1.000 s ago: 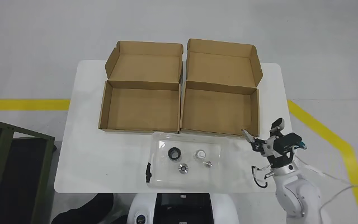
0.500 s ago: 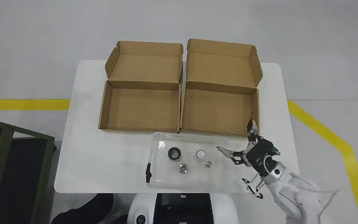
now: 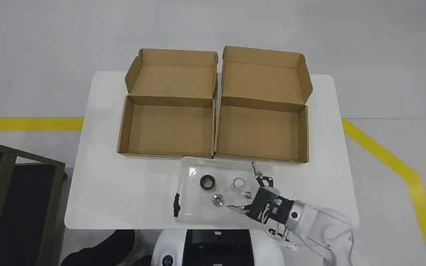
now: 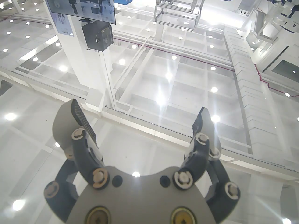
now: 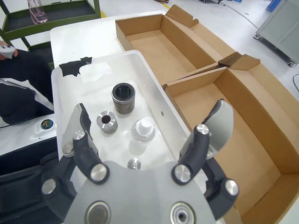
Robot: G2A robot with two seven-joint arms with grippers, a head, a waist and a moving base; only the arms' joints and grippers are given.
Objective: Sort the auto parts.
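Nothing sorted yet: both brown cardboard boxes (image 3: 166, 130) are standing empty. I am counting four parts in the clear plastic tray (image 5: 93, 89), the dark-bored steel bushing (image 5: 123, 99) among them, the smallest possibly a stud. My right gripper (image 5: 151, 109) is hovering above them, fingers spread wide, empty; the left gripper (image 4: 139, 108) is likewise spread and empty.

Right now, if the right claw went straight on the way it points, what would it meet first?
Most likely nothing in the clear tray: the open right claw points almost level and would pass over the parts. A small silver piece sits under the palm.
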